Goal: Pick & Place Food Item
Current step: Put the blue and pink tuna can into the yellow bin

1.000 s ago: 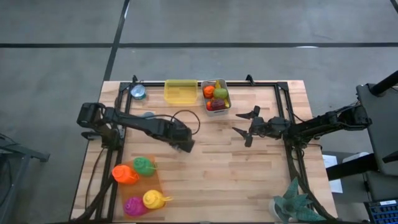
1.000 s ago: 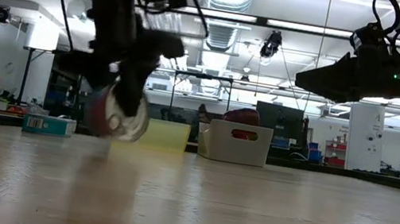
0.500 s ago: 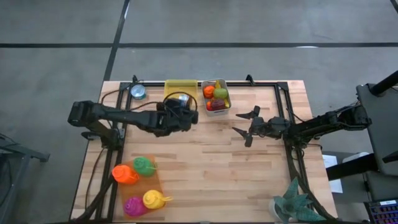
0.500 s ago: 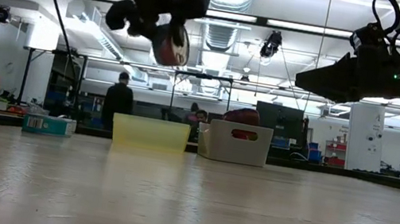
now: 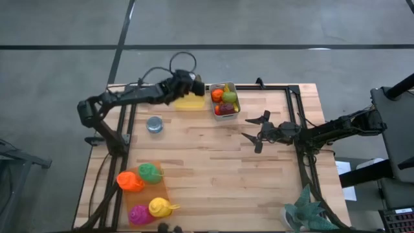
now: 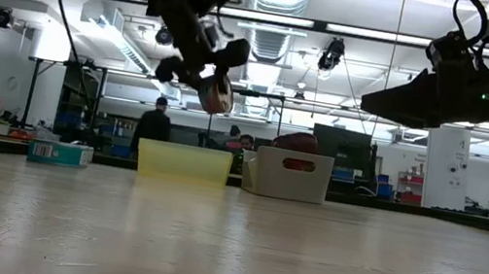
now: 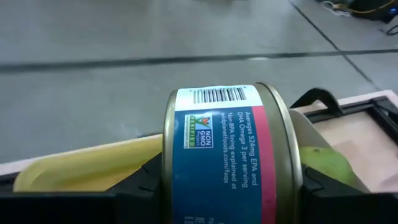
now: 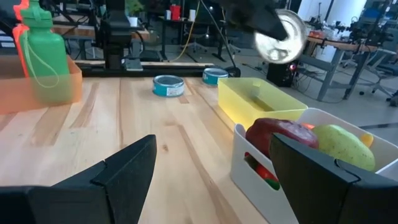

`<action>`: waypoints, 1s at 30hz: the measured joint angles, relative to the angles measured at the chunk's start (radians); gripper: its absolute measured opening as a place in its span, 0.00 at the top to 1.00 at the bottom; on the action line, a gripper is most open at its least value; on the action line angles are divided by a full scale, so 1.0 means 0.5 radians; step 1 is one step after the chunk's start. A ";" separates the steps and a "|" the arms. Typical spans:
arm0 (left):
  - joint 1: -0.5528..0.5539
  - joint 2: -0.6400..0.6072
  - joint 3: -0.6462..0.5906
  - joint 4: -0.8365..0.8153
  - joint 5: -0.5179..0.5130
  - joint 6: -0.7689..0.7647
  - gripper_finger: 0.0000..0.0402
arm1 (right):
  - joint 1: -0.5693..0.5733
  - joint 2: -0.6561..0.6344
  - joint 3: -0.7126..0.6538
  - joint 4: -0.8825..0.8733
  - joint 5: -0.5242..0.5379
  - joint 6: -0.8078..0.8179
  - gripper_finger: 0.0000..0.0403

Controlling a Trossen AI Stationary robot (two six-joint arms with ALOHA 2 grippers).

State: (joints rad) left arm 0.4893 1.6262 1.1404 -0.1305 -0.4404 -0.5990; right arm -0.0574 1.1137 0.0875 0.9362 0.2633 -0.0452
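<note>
Blue-label can [image 7: 227, 155]: clamped in left claw [image 5: 189, 85], lifted clear of table [image 5: 220, 175], directly over yellow bin [image 5: 188, 99]; barcode and pink band visible in left wrist view
Left claw: gripping the can by its flat ends; arm reaches from table's left edge toward yellow bin at the far edge
Yellow bin: far edge of table, just left of white bin [image 5: 233, 103], touching or nearly so
White bin: holds red apple [image 8: 272, 138], green pear [image 8: 341, 147], orange piece [image 5: 217, 94]
Second can [image 5: 154, 124]: flat on table, near side of yellow bin and off to its left, well apart from it
Third can [image 8: 215, 76]: seen in right wrist view, on table close to yellow bin's far side
Right claw [image 5: 256, 132]: wide, nothing held, hovering on the near right of white bin, fingers pointing left
Orange tray [image 5: 162, 194]: well toward near edge from yellow bin, left side; carries orange, green, yellow, magenta bottles
Person [image 6: 156, 126]: standing in room beyond yellow bin, low view
</note>
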 joint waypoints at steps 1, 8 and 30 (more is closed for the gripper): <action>0.064 0.005 0.000 0.003 0.096 -0.015 0.55 | 0.000 0.000 0.000 -0.002 -0.001 0.000 0.24; 0.212 0.080 -0.001 -0.040 0.359 -0.174 0.55 | 0.000 0.000 0.000 -0.012 -0.001 0.000 0.24; 0.219 0.616 0.663 -0.880 0.482 -0.383 0.55 | -0.001 0.000 0.000 -0.041 0.000 0.000 0.24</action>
State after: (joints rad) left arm 0.5989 1.9344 1.4718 -0.5706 -0.1994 -0.7906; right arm -0.0577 1.1137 0.0875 0.9157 0.2633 -0.0452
